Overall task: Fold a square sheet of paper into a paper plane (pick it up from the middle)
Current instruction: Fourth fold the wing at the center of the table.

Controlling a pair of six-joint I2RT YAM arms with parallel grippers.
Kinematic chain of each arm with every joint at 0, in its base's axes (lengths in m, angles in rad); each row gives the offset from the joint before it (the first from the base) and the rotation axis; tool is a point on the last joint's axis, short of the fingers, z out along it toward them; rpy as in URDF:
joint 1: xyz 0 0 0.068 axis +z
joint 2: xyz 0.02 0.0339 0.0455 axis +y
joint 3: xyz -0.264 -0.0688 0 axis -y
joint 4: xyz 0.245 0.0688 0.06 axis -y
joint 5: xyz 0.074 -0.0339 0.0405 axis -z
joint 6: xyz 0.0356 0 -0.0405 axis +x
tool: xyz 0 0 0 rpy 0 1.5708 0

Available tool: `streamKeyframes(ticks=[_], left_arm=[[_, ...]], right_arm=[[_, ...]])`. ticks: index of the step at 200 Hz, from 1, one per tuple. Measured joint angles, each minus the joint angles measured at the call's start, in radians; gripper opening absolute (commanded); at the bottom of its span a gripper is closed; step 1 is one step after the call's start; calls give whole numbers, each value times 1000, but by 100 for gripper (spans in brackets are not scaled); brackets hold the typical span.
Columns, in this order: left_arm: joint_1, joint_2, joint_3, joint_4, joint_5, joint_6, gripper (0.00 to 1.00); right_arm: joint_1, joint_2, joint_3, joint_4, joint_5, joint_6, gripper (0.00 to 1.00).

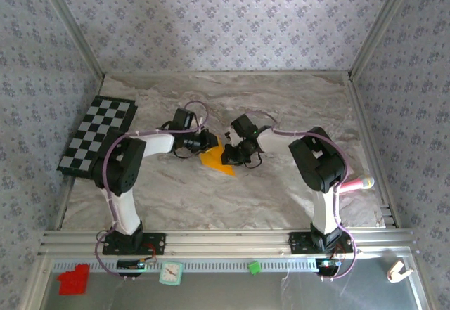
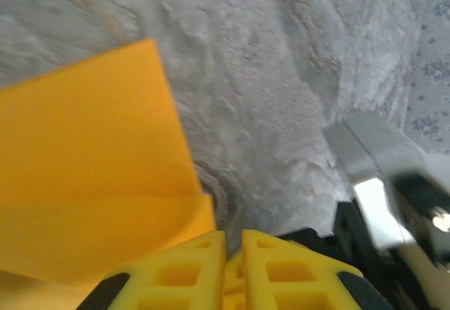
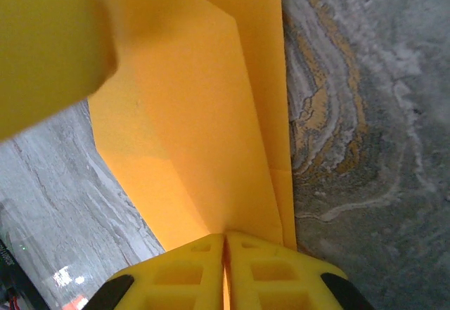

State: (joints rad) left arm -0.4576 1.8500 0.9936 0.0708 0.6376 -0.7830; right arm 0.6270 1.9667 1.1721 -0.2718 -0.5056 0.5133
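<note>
The square sheet of paper [image 1: 216, 159] is orange and creased into layers, and it sits mid-table between both grippers. In the right wrist view the paper [image 3: 204, 113] runs straight out of the closed seam of my right gripper [image 3: 225, 237], which is shut on its near edge. My right gripper [image 1: 230, 157] is at the sheet's right side. My left gripper [image 1: 209, 141] is at its upper left. In the left wrist view, the left gripper [image 2: 233, 234] has its jaws almost together over bare table. The paper [image 2: 91, 169] lies beside and under its left finger [image 2: 183, 268]. I cannot tell if it pinches any paper.
A black-and-white checkered mat [image 1: 97, 136] lies at the table's left edge. A pink object [image 1: 358, 183] rests near the right rail. A red block [image 1: 74, 279], a small green block [image 1: 254, 267] and a white clip [image 1: 398, 271] sit on the near shelf. The right arm's wrist [image 2: 383, 197] is close to the left fingers.
</note>
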Motion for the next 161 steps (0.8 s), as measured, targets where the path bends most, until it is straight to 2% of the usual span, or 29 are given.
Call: streamKeyframes(ticks=[32, 93, 161], left_arm=[[-30, -15, -32, -1, -3, 6, 11], [-35, 30, -49, -26, -25, 17, 10], [-42, 64, 39, -160, -77, 59, 10]], right_arm=[[0, 5, 11, -15, 2, 0, 10], [0, 11, 22, -31, 2, 0, 10], [2, 19, 38, -64, 13, -21, 10]])
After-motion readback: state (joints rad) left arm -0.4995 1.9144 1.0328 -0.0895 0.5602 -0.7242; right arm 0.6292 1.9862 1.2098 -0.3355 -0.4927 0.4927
